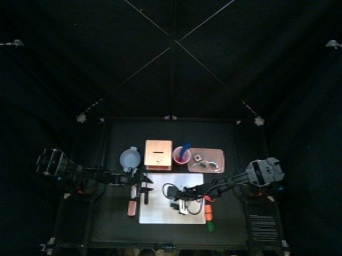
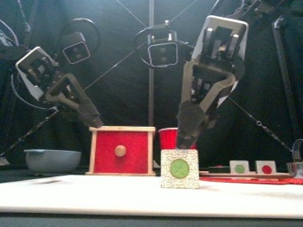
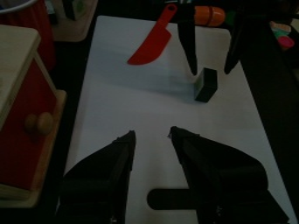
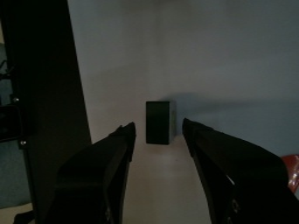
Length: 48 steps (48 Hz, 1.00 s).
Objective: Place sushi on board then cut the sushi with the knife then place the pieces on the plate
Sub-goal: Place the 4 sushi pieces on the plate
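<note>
One dark green sushi piece (image 2: 180, 168) stands upright on the white cutting board (image 2: 106, 195), its cut face with a green centre toward the front. My right gripper (image 2: 190, 133) hangs open just above it. In the right wrist view the piece (image 4: 159, 121) sits straight ahead between the open jaws of the right gripper (image 4: 158, 127). A red toy knife (image 3: 152, 44) lies on the board beyond the piece (image 3: 207, 83). My left gripper (image 3: 152, 133) is open and holds nothing, over the board's left end. Two more pieces (image 2: 240, 166) stand at the right on the pink tray (image 2: 254, 177).
The wooden box with a red drawer front (image 2: 122, 151) stands behind the board, the blue-grey bowl (image 2: 52, 160) to its left and the red cup (image 2: 167, 137) to its right. An orange toy (image 3: 208, 15) lies beyond the board's right end.
</note>
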Motion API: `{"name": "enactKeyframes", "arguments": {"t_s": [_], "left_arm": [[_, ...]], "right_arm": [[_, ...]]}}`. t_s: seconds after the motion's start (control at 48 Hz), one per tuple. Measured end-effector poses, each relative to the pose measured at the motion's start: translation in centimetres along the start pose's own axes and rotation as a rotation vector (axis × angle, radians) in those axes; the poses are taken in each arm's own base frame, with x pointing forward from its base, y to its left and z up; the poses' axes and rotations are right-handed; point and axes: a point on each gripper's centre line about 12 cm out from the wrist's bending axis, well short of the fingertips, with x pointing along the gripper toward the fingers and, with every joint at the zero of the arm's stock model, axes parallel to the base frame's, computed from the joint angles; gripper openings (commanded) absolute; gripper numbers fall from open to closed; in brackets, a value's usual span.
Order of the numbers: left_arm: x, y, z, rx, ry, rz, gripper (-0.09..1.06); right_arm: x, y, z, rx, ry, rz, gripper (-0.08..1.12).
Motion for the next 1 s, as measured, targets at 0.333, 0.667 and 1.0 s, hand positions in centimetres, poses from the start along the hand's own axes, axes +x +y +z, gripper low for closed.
{"name": "enactKeyframes", "arguments": {"t_s": [0.333,0.667,1.0], "left_arm": [[0.0,0.0,0.0,0.000,0.002,0.000,0.78],[0.0,0.0,-0.1,0.002,0.005,0.000,0.78],[0.0,0.0,-0.1,0.002,0.005,-0.001,0.78]], "right_arm": [[2.2,-0.3,0.0,-0.014,0.046,-0.022,0.78],[2.4,-0.4,-0.1,-0.017,0.059,-0.027,0.56],[-3.7,-4.0,0.6,0.047,0.005,-0.066,0.57]]}}
